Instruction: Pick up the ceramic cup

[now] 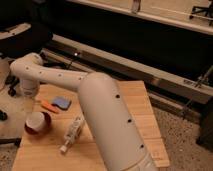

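The ceramic cup (38,123) is dark red outside and white inside. It stands upright near the left edge of the wooden table (130,100). My white arm (100,105) reaches from the lower right across the table to the far left and bends down there. My gripper (31,95) is at the arm's end, just above and behind the cup, mostly hidden by the wrist. I cannot tell whether it touches the cup.
A flat blue pad (61,102) and a thin orange object (48,105) lie just right of the cup. A white syringe-like tool (72,133) lies in front of them. A dark wall and a metal rail (125,65) run behind the table.
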{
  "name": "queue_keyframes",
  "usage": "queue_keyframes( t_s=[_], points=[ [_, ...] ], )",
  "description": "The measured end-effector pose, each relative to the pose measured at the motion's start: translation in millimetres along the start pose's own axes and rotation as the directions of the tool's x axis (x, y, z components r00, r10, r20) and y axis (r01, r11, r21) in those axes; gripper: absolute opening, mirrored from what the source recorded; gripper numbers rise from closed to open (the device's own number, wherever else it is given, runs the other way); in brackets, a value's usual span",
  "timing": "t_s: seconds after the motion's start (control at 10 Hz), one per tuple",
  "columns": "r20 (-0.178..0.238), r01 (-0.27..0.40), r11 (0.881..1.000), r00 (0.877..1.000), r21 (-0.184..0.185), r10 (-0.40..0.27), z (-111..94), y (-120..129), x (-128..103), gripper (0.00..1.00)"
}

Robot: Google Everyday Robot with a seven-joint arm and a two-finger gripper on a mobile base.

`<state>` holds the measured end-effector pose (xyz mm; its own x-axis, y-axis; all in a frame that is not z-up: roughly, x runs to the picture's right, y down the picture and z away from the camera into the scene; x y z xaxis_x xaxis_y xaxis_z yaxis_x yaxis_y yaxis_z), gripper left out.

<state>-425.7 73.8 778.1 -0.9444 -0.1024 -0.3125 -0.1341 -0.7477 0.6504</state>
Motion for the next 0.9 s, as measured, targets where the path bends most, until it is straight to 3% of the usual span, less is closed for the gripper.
queue_keyframes(
  t_s=[0.3, 0.6, 0.9],
  points=[
    [0.043, -0.014, 1.000, 0.999, -0.010, 0.014, 17.2, -19.8, 26.5, 0.80],
    [0.115, -0.065, 0.997, 0.991, -0.029, 0.068, 5.1, -28.8, 8.0, 0.80],
    [0.147, -0.129, 0.990, 0.980, -0.061, 0.137, -15.9, -30.5, -25.1, 0.80]
  ],
)
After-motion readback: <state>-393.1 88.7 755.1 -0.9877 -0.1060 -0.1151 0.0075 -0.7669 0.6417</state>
